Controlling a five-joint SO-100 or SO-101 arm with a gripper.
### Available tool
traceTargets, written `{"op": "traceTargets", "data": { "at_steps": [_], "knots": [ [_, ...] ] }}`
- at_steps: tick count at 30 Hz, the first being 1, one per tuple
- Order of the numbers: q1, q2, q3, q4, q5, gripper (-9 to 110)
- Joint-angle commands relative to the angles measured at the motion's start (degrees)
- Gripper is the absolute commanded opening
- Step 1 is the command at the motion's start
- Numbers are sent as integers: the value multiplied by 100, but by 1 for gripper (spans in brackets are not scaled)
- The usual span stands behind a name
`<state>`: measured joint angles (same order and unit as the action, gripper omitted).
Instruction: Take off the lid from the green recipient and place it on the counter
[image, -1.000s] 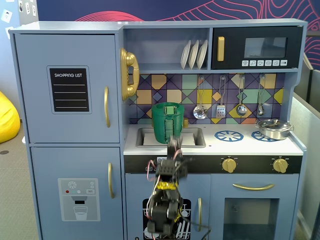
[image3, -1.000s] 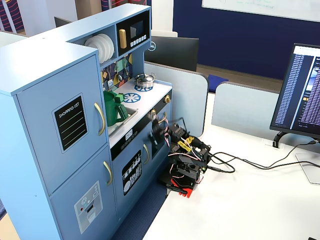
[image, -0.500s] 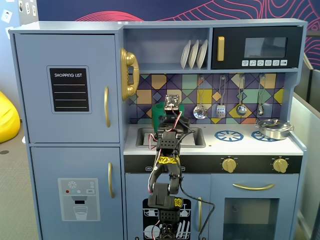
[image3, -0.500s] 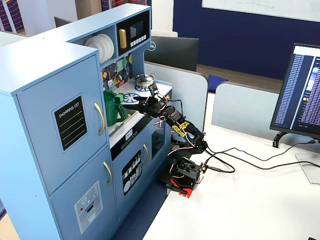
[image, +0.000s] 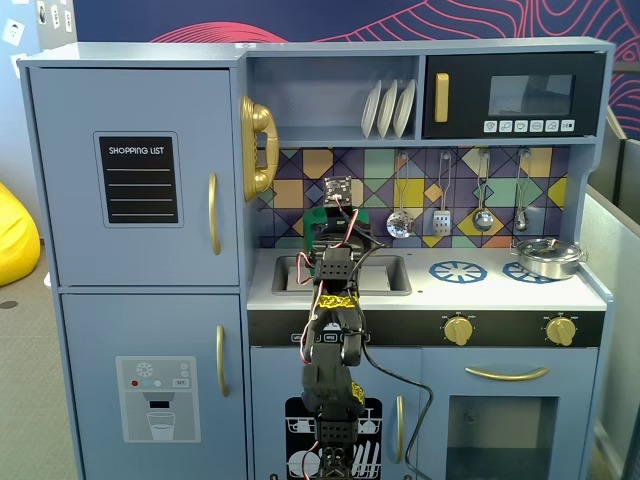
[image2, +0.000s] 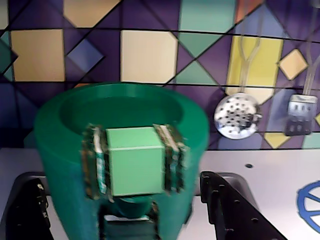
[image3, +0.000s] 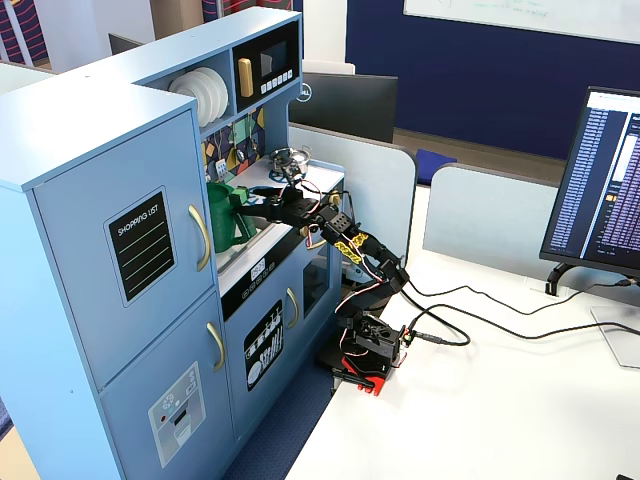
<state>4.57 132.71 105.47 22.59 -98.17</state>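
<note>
Wrist view puts the tool (image2: 125, 200) right in front of the green recipient (image2: 60, 165): its two dark fingers (image2: 227, 210) stand wide apart at the bottom corners, one on each side of the pot, and they hold nothing. From this view I cannot tell whether they touch the pot wall. The light-green block, the lid's grip, faces the camera between them, so the arm seems lined up on the pot's front, where the lid would be gripped. The lid (image2: 120, 107) sits sunk inside the pot's rim; its centre is bare. In a fixed view the arm (image3: 345, 245) reaches from the desk over the bench (image3: 300, 190) to the pot (image3: 225, 215), which stands in the sink (image: 385, 275). The bench right of the pot, near the silver pot (image: 548, 257), looks free for setting the lid down.
</note>
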Motion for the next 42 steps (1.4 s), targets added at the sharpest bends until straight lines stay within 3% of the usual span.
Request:
{"op": "traceTargets", "data": {
  "at_steps": [1, 22, 24, 27, 42],
  "knots": [
    [-97, -149, -510, -272, -105, 33],
    [-35, -949, -1151, -404, -255, 25],
    [-62, -949, -1151, -378, -308, 19],
    [-105, -949, -1143, -264, -598, 0],
    [-176, -1037, -1582, -624, -624, 0]
  ]
}}
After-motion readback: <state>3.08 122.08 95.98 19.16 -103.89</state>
